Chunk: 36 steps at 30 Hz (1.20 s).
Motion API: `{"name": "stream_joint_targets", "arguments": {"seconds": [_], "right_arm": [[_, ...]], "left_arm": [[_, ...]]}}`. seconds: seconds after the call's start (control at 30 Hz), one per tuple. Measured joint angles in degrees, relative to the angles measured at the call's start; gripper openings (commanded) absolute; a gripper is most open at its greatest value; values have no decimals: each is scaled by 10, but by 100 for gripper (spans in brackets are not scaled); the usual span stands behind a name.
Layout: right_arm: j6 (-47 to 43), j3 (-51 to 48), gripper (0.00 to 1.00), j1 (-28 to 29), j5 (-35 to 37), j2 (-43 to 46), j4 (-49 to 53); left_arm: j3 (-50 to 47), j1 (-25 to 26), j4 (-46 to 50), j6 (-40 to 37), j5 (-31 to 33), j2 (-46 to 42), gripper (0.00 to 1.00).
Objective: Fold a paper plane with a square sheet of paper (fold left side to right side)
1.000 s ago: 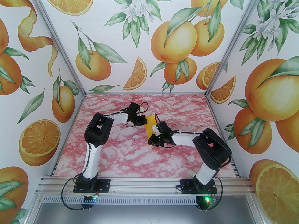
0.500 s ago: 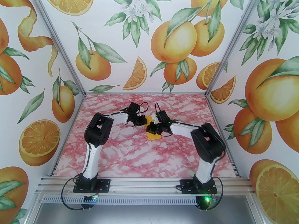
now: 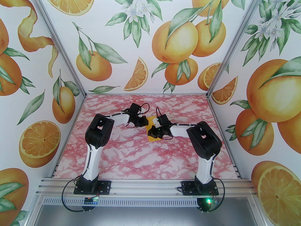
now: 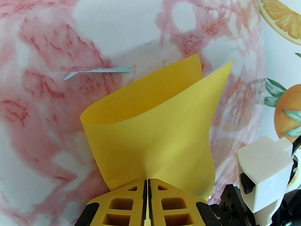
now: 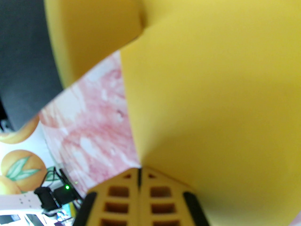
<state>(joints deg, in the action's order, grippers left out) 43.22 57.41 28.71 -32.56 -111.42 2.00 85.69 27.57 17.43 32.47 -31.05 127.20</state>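
Change: your right hand has moved away from you along the sheet over the last second. It now sits just beside the left hand, and the right elbow has swung inward.
Paper: the square sheet of paper is off the table at the held end and bowed into an open loop. In the top view its near part lies exposed in front of the right hand.
Left hand: fingers are together, pinching one edge of the sheet.
Right hand: fingers are together too, clamped on the sheet where it leaves their tips. That view is blurred.
Meaning: the two held parts are now close, so the fold looks shaped but not yet creased; the loop is rounded, not flat.
Alignment: in the left wrist view the two free far corners stand slightly offset. You will probably want them matched before pressing down.
Crowding: the right wrist camera block sits just beside the sheet, and the hands leave each other little room.
Nearby: a thin pale scrap lies on the table beyond the loop, apart from it.
Backdrop: the printed orange walls stand well back and should not interfere.
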Motion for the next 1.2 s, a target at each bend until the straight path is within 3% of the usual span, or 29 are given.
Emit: {"name": "stream_joint_targets", "arguments": {"seconds": [0.57,0.93,1.2], "right_arm": [[-6,-25,0,-3,-9,2,-42],[-6,-38,0,-3,-9,5,-64],[-6,-38,0,-3,-9,7,-64]], "left_arm": [[21,-19,6,-46,-36,17,14],[107,-45,43,-72,-35,65,14],[230,-61,106,-90,-40,132,15]]}}
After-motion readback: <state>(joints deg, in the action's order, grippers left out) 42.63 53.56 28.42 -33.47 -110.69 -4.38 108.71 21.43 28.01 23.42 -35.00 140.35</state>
